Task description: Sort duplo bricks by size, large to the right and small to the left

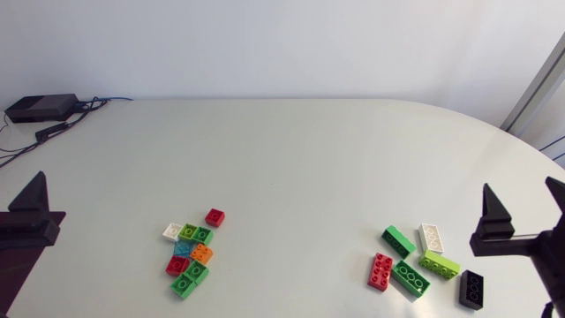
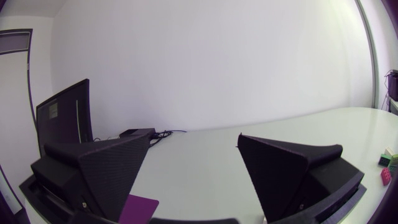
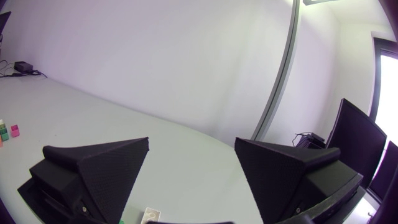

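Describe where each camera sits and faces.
Head: fixed above, looking down on the table; left arm and right arm at the edges.
Left wrist: on the left arm, looking across the table; left gripper open.
Right wrist: on the right arm, looking across the table; right gripper open.
Shared: head and right wrist both show the large white brick.

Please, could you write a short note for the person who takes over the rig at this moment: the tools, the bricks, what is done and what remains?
Left tool: open, empty, held back at the left side.
Right tool: open, empty, held back at the right side.
Small bricks: grouped on the left.
Large bricks: grouped on the right.
Done: the sort looks complete; no brick lies between the two groups.
Left: seemingly nothing; perhaps check that neither group is mixed.
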`<state>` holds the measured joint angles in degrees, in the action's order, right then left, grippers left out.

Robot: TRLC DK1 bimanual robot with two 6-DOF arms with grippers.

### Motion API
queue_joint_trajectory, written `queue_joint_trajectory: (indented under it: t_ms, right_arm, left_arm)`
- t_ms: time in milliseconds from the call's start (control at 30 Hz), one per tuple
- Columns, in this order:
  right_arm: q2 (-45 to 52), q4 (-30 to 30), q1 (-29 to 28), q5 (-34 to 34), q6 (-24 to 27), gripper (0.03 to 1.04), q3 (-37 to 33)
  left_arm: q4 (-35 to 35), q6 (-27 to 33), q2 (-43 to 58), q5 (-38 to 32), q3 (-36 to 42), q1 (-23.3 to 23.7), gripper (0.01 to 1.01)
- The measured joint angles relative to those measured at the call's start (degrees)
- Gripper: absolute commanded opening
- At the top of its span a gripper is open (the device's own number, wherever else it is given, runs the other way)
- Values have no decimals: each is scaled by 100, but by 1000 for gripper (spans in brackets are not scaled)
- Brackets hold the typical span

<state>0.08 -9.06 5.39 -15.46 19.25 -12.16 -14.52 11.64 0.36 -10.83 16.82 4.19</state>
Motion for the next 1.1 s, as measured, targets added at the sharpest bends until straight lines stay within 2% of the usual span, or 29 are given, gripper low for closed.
queue_joint_trajectory:
  t_ms: [300, 433, 533, 733, 800, 1100]
  right_arm:
    - [0, 767, 96, 0, -85, 997, 723]
    - [2, 994, 179, 2, -177, 997, 918]
    - [-9, 1054, 269, 2, -317, 997, 940]
    - [-9, 1086, 374, 2, -575, 997, 946]
    - [-9, 1139, 363, 20, -605, 997, 973]
    - [-4, 1163, 315, 210, -645, 997, 981]
  left_arm:
    - [1001, -275, -4, -57, -758, -50, 985]
    - [1128, -380, -4, -101, -920, -238, 985]
    - [1281, -382, -4, -125, -1019, -363, 985]
    - [1757, -245, -7, -120, -1425, -898, 985]
    - [1939, -114, -7, -120, -1554, -931, 985]
    - [1937, 76, -11, -120, -1578, -918, 985]
